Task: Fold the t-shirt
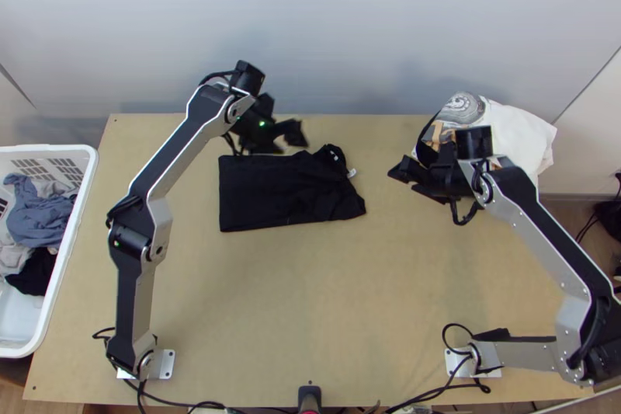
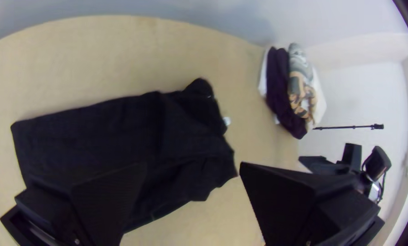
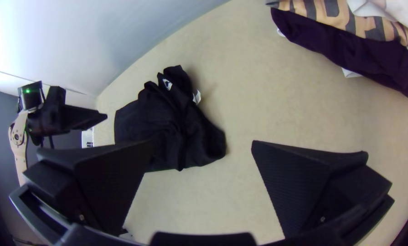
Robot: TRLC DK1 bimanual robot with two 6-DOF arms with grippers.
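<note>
- The black cloth t-shirt (image 1: 283, 190) lies on the pale wooden surface (image 1: 310, 297), in front of me and left of the middle, as one long, narrow band.
- I judge a first stage done: the body looks doubled along its length, its plain end squared off and lying fairly flat, with a nearly straight edge on the side towards my bases.
- The collar end is not so neat. Cloth bunches there in ridges, one corner pokes out, and a small white fabric tag (image 1: 352, 173) sticks out at the rim. I cannot tell how each sleeve is tucked.
- My left pincer (image 2: 193, 166) is released, its wide black fingers well apart with no cloth between them; it hangs by the shirt's far long side.
- My right pincer (image 3: 203, 143) is released too, its fingers spread and holding nothing. It waits to the right of the shirt, near the stack of folded garments (image 1: 524, 134).
- What is left, as I see it: smooth the bunched end, then fold across the length, once or twice, to make a compact packet. I would put the work at around halfway.
- The crosswise fold probably calls for a grip on both corners of one end; if I catch only the top layer, the lengthwise fold could slip open.
</note>
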